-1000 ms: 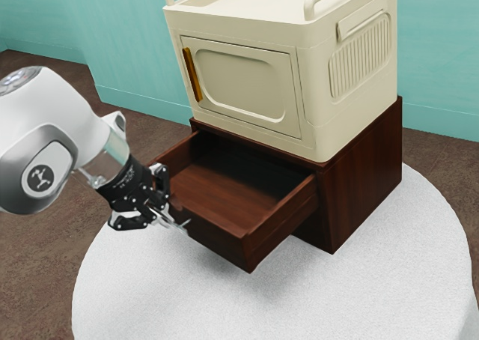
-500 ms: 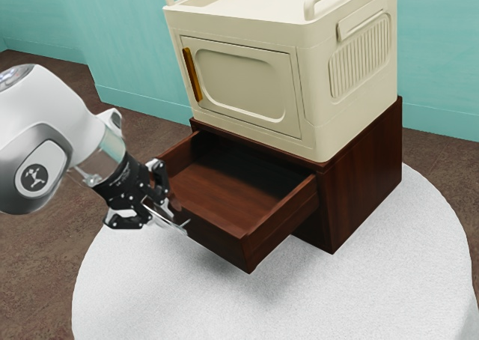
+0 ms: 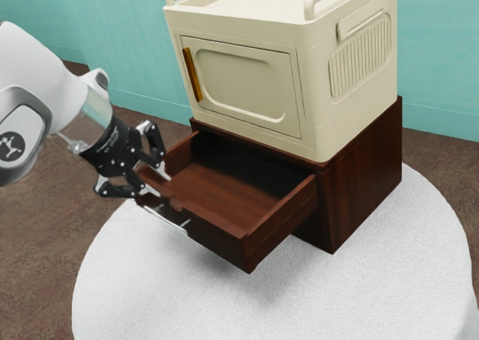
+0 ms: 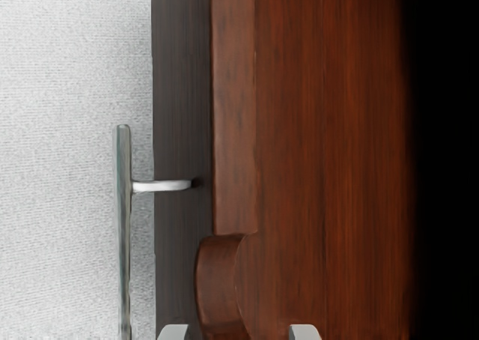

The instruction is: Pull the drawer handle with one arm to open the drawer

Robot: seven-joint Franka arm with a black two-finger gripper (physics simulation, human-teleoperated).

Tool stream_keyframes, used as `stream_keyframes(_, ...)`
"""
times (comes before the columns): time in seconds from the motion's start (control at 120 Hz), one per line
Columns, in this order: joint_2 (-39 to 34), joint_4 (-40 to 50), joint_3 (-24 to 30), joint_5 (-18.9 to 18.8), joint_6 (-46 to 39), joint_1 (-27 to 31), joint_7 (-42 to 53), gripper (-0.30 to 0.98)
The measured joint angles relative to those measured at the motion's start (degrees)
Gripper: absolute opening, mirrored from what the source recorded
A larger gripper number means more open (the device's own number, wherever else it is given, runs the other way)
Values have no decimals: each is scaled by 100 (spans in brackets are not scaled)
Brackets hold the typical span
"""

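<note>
My gripper (image 3: 153,181) stands open above the left part of the drawer's front in the exterior view, its fingers apart and clear of the handle. In the wrist view both fingertips of the gripper (image 4: 239,332) show, spread wide over the front edge. The thin metal handle (image 3: 168,222) lies below the hand, with nothing holding it. Seen from the wrist, the handle (image 4: 123,235) is a bar on a short post, off to one side of the fingers. The dark brown drawer (image 3: 224,244) is pulled well out of its cabinet, and its inner floor (image 4: 329,168) is bare.
A cream cabinet (image 3: 247,93) with an orange-brown handle (image 3: 192,74) rests on the brown drawer cabinet (image 3: 359,179). Both stand on a round white table (image 3: 359,295), whose surface extends in front of the drawer. A teal wall rises behind.
My hand has lifted up from the handle and shifted toward the exterior view's left, uncovering the handle bar. The drawer stays pulled out as before.
</note>
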State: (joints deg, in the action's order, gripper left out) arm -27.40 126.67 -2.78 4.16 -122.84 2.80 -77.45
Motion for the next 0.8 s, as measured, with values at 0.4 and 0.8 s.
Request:
stream_keyframes(0.4,819,-3102,-113,-498,3257,-337,-436,56)
stream_keyframes(0.8,1039,-2934,-137,-730,4079,-379,-1051,67)
